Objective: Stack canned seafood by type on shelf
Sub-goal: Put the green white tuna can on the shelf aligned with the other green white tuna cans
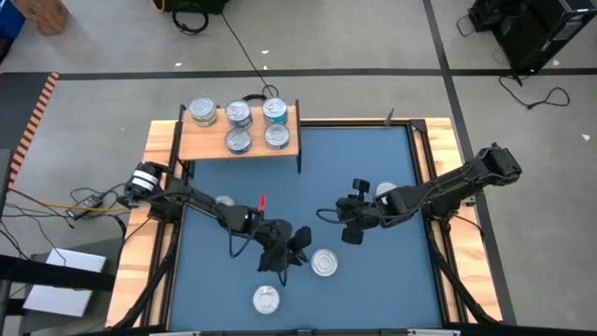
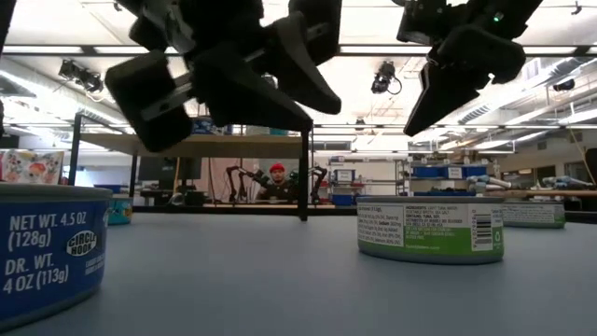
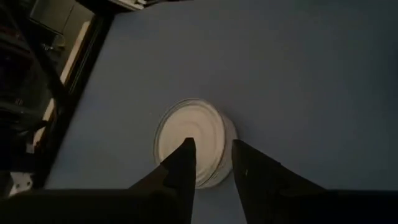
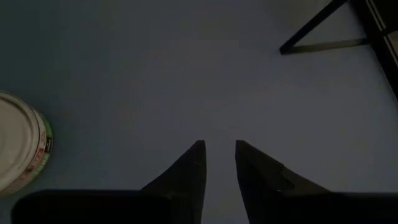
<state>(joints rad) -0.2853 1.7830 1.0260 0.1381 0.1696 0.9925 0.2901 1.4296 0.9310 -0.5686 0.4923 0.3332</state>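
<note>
Nearest, my left gripper [image 3: 212, 163] hangs part-open, empty, just left of a tin [image 3: 194, 142]. My right gripper [image 4: 219, 163], likewise empty, hovers farther off.

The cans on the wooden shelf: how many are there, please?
5. On the shelf, three cans stand in the back row and two in front of them. Stacked cans beneath would be hidden from above.

You had five cans [image 1: 239, 115] standing upright on the light wooden shelf [image 1: 201, 145], their silvery lids up. Four more stood on the blue table [image 1: 373, 280]: two [image 1: 324, 262] near the front, one [image 1: 225, 202] left, one [image 1: 385, 190] right.
</note>
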